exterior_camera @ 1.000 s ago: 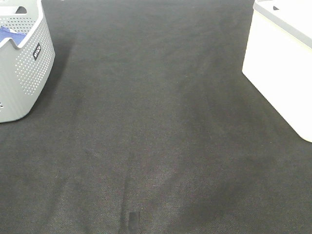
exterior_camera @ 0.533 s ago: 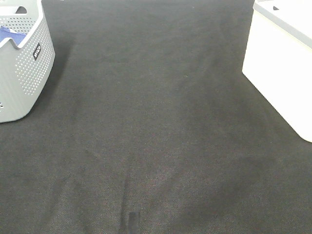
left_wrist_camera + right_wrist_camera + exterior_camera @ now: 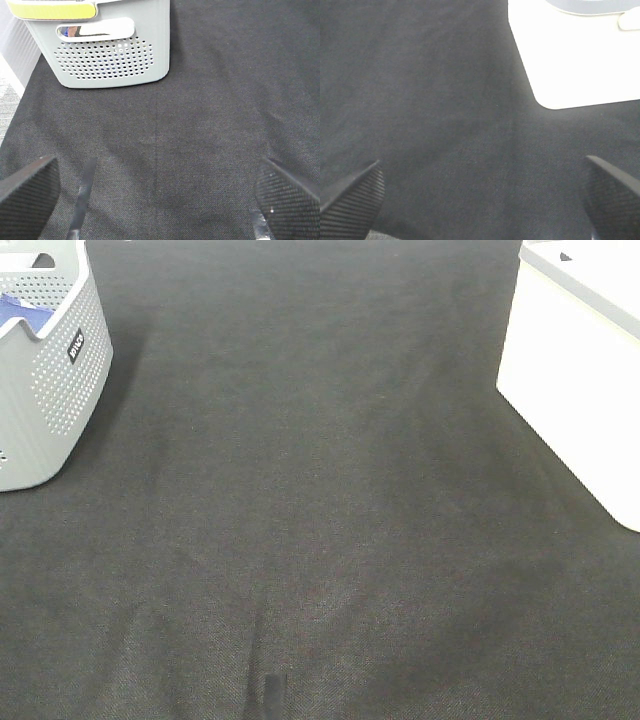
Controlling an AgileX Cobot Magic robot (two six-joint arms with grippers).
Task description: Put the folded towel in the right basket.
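The white right basket point(image 3: 580, 370) stands at the right edge of the dark cloth; it also shows in the right wrist view point(image 3: 575, 55). No folded towel shows on the cloth. A bit of blue fabric point(image 3: 20, 308) lies inside the grey left basket point(image 3: 45, 390). My left gripper point(image 3: 155, 200) is open and empty above the cloth, facing the grey basket point(image 3: 107, 45). My right gripper point(image 3: 480, 200) is open and empty above the cloth, near the white basket. Neither gripper shows in the exterior view.
A dark cloth point(image 3: 320, 520) covers the table. The grey perforated basket has a handle slot point(image 3: 95, 29) and a yellow-green rim strip point(image 3: 50, 9). The table's edge and floor show beside it point(image 3: 10, 90).
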